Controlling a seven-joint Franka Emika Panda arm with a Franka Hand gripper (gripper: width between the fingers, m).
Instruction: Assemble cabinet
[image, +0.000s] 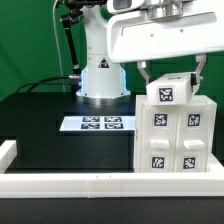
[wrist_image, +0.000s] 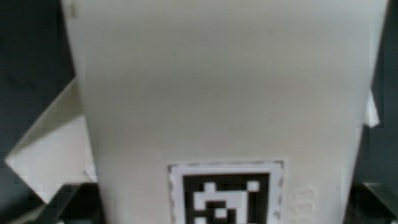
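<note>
While I watch the exterior view, my pincer (image: 172, 76) grips the cabinet (image: 178, 128) top, standing upright at four o'clock on the bench (image: 40, 125). From the wrist view, cabinet fills everything, tag (wrist_image: 228, 192) at six o'clock.

1. Desk (image: 40, 110): black top bare across the exterior view's left half, open passage there.
2. Marker board (image: 97, 124) lies flat mid-desk, low, no bar to a pass above.
3. Cabinet (image: 180, 125) stands tall on the exterior view's right, blocks that side; jaws straddle its upper part.
4. Robot base (image: 103, 82) at the far side behind the marker board, closes off the far middle.
5. White rail (image: 60, 185) runs along the near edge, raised lip.
6. Wrist view: cabinet face (wrist_image: 214, 90) fills nearly everything; no clearance visible.
</note>
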